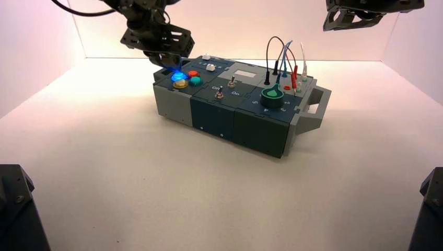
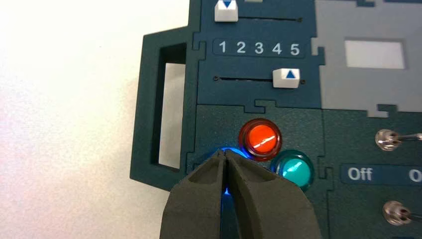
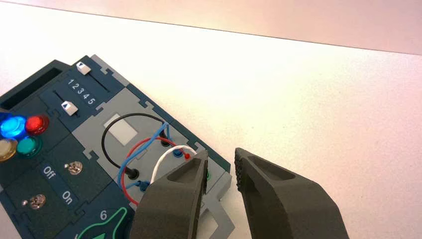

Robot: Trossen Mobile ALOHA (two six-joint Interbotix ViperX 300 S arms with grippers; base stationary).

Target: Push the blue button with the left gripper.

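Blue light is glowing from the blue button (image 1: pixel 178 76) at the left end of the box (image 1: pixel 209 112), in the cluster beside the red button (image 2: pixel 260 139), the teal-green button (image 2: pixel 295 169) and the yellow button (image 1: pixel 181 83). The left end effector (image 2: pixel 225 155) is bearing down on it with its fingers closed together and holding nothing, so the pressing step itself appears to be under way. The next move is likely calling for a straight lift clear of the red neighbour, while the right end effector (image 3: pixel 221 164) is hanging parted and empty above the wired end.
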